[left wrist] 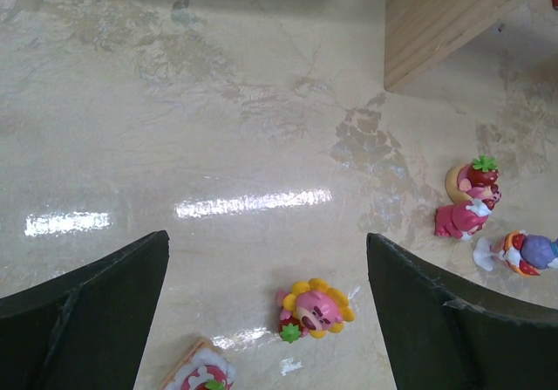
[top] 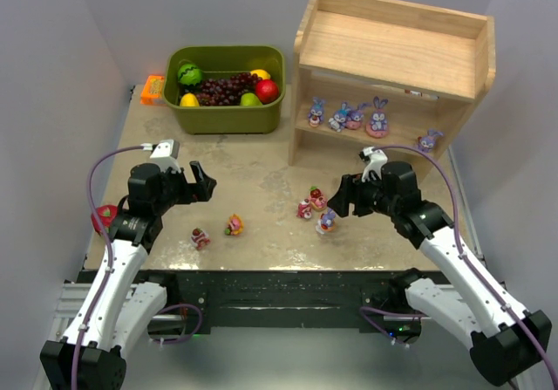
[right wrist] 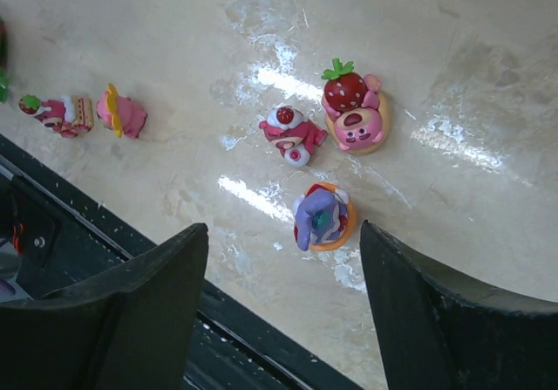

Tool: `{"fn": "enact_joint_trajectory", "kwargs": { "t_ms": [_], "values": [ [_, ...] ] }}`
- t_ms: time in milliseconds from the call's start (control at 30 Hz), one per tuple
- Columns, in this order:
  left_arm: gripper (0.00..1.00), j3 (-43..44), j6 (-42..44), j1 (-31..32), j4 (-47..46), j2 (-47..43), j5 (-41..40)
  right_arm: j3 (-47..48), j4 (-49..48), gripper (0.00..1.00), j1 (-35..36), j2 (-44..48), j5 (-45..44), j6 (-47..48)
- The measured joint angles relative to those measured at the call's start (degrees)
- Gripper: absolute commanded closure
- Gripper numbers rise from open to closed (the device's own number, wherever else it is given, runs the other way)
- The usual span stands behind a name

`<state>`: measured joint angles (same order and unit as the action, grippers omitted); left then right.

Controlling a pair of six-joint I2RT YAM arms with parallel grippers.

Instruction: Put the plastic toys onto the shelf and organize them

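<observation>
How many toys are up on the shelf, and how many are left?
About halfway. Five bunnies sit on or by the lower tier of the shelf. The left hand and right hand are open and empty. Five toys wait on the table.

Surface: beige marbled tabletop [top: 261,167]
Far side: olive-green plastic bin [top: 227,119], light wooden two-tier shelf [top: 299,111]
Near left: yellow-petalled pink bear figurine [top: 234,225], red-and-pink cake-like figurine [top: 200,238]
Near right: strawberry-topped pink bear [top: 316,199], toppled pink figurine [top: 304,209], blue-purple bunny [top: 327,222]
</observation>
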<state>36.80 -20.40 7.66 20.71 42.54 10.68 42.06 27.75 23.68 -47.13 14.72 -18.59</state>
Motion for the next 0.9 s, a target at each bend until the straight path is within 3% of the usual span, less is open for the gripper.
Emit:
{"fn": "enact_joint_trajectory", "kwargs": {
  "t_ms": [233, 500, 567, 733, 900],
  "values": [
    [0.01, 0.0, 0.0, 0.0, 0.0, 0.1, 0.0, -3.6, -2.8, 0.44, 3.8, -4.0, -2.3, -4.6],
    [0.00, 0.0, 0.0, 0.0, 0.0, 0.4, 0.7, -4.0, -4.2, 0.71, 7.9, -8.9, -8.0, -8.2],
    [0.00, 0.0, 0.0, 0.0, -0.2, 0.4, 1.9, -4.1, -4.3, 0.74, 8.4, -9.8, -9.6, -9.0],
    [0.00, -0.3, -0.2, 0.0, -1.4, 1.2, 5.7, -4.1, -4.6, 1.00, 8.9, -10.5, -12.4, -10.4],
    [0.01, -1.0, -1.5, 0.0, -3.3, 2.5, 8.7, -4.1, -4.0, 1.00, 9.1, -9.7, -16.1, -12.3]
  ]
}}
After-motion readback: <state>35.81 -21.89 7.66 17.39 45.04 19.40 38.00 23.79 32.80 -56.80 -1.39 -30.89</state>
